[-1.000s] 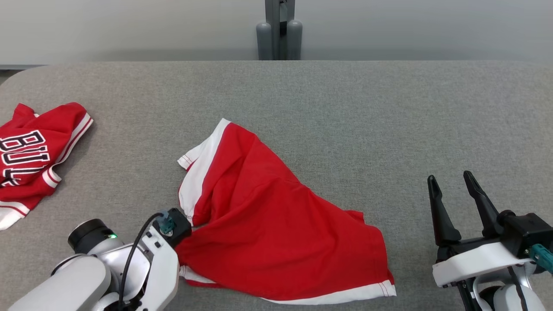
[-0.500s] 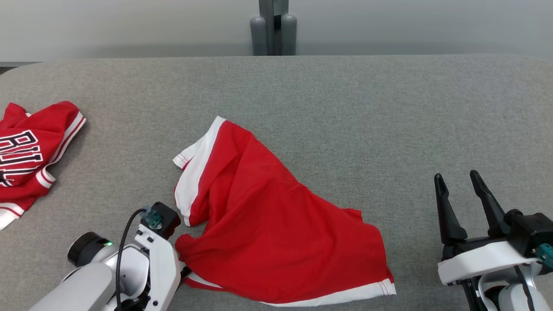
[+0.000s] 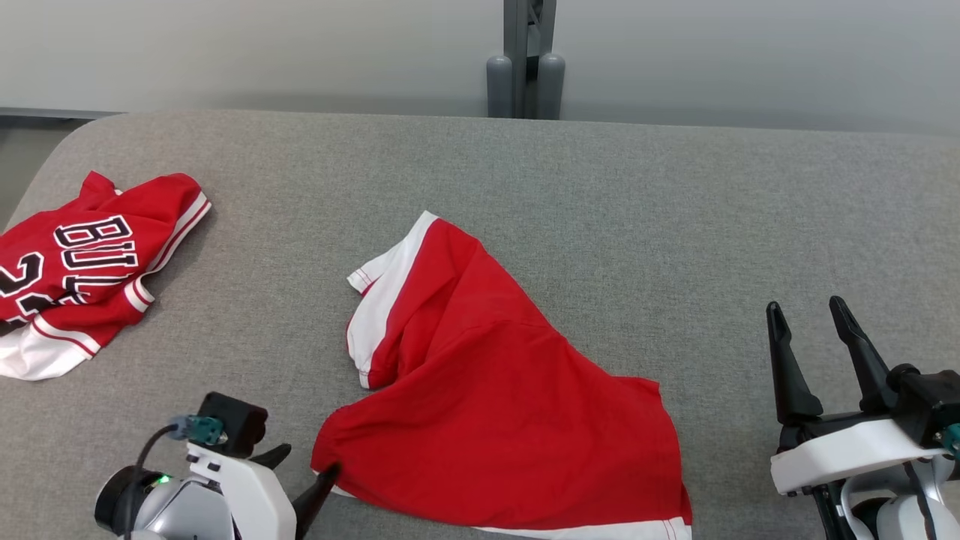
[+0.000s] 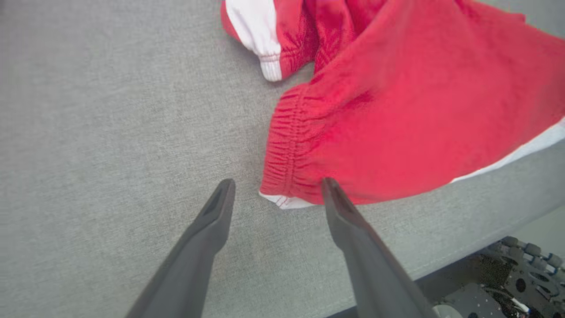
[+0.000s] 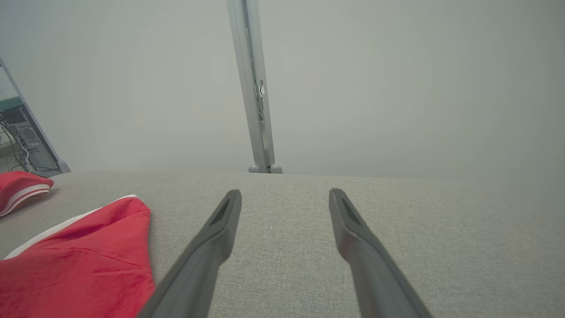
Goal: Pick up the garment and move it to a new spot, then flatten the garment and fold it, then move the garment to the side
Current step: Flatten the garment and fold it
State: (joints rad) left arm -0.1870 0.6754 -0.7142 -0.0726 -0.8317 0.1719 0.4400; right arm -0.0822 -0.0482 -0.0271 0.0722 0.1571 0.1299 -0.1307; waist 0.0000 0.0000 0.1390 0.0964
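The garment [image 3: 495, 382] is a pair of red shorts with white trim, lying crumpled in the middle of the grey table [image 3: 637, 195]. My left gripper [image 3: 304, 469] is open at its lower left corner. In the left wrist view the elastic waistband of the garment [image 4: 397, 110] lies just ahead of the left gripper [image 4: 278, 183], and one fingertip [image 4: 331, 190] overlaps the cloth's edge; nothing is held. My right gripper [image 3: 804, 306] stands open at the lower right, well clear of the cloth. The right gripper [image 5: 284, 193] hovers over bare table, with the garment [image 5: 75, 265] off to its left.
A red jersey [image 3: 82, 262] with black and white lettering lies bunched at the table's left end, also visible as the jersey [image 5: 20, 187] in the right wrist view. A grey post [image 3: 525, 67] stands behind the far edge. The table's near edge [image 4: 441, 260] runs close in front of the garment.
My left gripper has opened and let go of the garment's waistband corner, then drawn back toward the lower left. The cloth settled onto the table. The camera shifted; the right gripper stayed open.
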